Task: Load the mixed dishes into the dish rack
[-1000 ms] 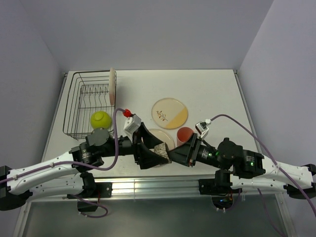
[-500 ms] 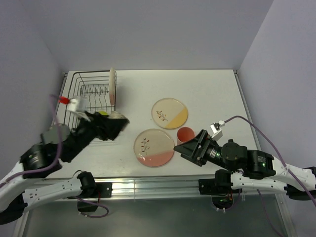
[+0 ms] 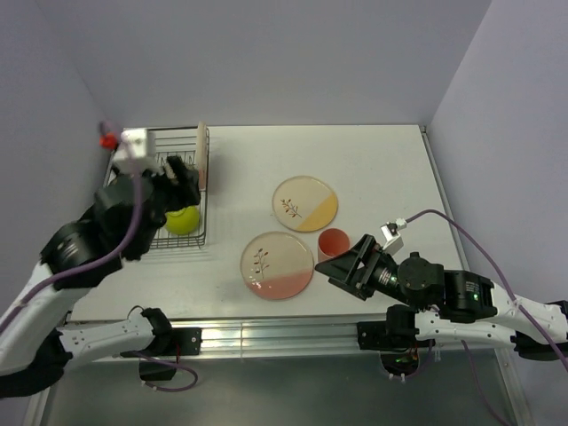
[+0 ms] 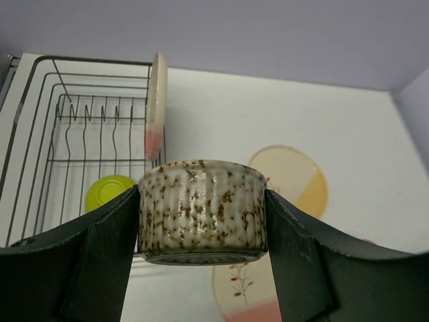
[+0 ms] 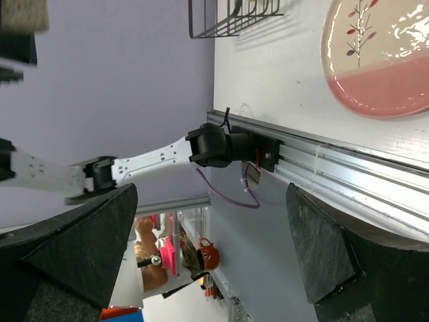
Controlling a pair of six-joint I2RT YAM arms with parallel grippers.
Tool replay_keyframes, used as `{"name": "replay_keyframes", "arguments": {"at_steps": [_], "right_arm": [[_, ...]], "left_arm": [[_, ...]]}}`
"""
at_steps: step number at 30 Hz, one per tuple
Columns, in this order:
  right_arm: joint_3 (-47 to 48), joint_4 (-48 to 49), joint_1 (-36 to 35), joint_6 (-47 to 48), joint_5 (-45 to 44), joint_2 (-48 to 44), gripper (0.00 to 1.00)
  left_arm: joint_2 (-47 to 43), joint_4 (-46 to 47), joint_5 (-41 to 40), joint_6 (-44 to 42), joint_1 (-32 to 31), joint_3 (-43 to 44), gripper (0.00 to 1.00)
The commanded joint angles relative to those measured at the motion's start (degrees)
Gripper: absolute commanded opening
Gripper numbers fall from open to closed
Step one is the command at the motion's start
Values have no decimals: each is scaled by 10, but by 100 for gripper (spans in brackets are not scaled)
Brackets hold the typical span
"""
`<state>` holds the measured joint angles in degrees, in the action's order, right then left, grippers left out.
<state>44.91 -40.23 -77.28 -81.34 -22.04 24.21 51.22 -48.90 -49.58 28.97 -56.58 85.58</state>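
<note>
My left gripper (image 4: 202, 221) is shut on the tiny grey speckled dish (image 4: 202, 209), which it holds tipped on its side in the air above the right side of the dish rack (image 4: 60, 127). In the top view the left gripper (image 3: 181, 180) hangs over the black wire dish rack (image 3: 169, 132), where a lime-green bowl (image 3: 182, 219) lies and one cream-and-pink plate (image 3: 202, 153) stands on edge. On the table lie a cream-and-yellow plate (image 3: 304, 203), a cream-and-pink plate (image 3: 277, 264) and the salmon-pink cup (image 3: 333, 240). My right gripper (image 3: 344, 266) stands open and empty beside the cup.
The right wrist view looks sideways past the table's front rail (image 5: 315, 157); the pink plate (image 5: 382, 60) and a corner of the rack (image 5: 231, 17) show at its top. Purple walls close in the table on three sides.
The right gripper opened off the speckled dish and drew back to the right. The left arm carried the dish from the front middle up and left to above the rack.
</note>
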Motion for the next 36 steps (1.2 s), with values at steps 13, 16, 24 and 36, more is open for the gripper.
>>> {"name": "replay_keyframes", "arguments": {"at_steps": [13, 16, 24, 36], "right_arm": [[-24, -51, 0, -22, -39, -62, 98], [-18, -53, 0, -15, -43, -56, 98], [-2, -59, 1, 6, -43, -34, 98], [-26, -49, 1, 15, -53, -59, 98]], "left_arm": [[106, 103, 514, -35, 653, -53, 0], [114, 113, 605, -9, 714, -131, 0], [140, 118, 600, 3, 759, -207, 0], [194, 105, 499, -21, 760, -255, 0]]}}
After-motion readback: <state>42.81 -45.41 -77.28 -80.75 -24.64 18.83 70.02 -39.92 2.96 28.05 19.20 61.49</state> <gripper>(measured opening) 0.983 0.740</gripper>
